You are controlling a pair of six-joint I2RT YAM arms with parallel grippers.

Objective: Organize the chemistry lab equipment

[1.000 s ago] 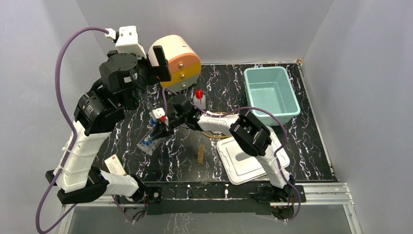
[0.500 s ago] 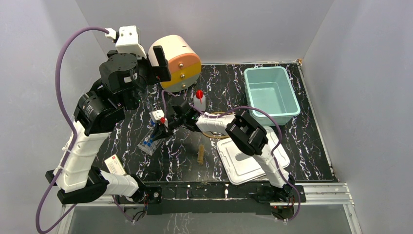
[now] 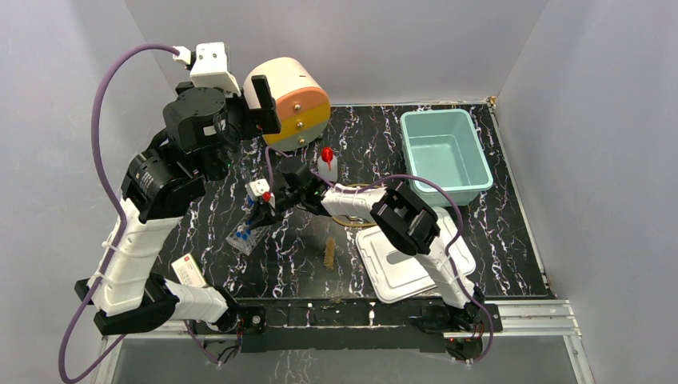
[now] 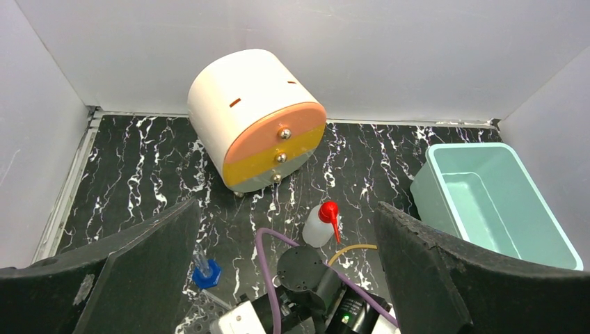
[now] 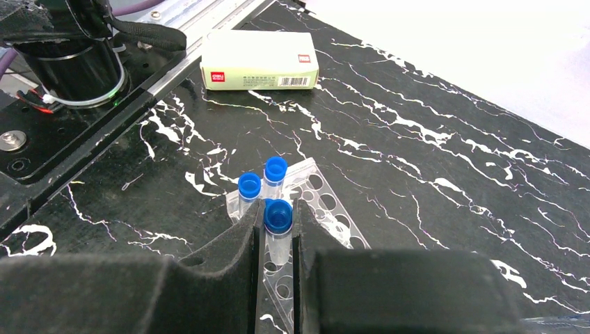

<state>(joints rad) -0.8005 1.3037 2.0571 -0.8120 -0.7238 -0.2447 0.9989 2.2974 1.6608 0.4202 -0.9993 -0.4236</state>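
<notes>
Cream carton beyond rack and gripped test tube

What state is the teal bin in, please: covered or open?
Open: the teal bin shows its empty inside, and the white lid lies flat apart from it.

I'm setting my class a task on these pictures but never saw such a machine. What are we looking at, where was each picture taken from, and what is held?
Two robot arms, left and right, stand at a table. One picture looks down from above; the other two come from a camera on each wrist. The right fingers grip a blue-capped test tube over a rack holding three others. The left fingers are spread open. On the table: a squeeze bottle, a drum-shaped drawer unit, a teal bin, a white lid, a brush.
</notes>
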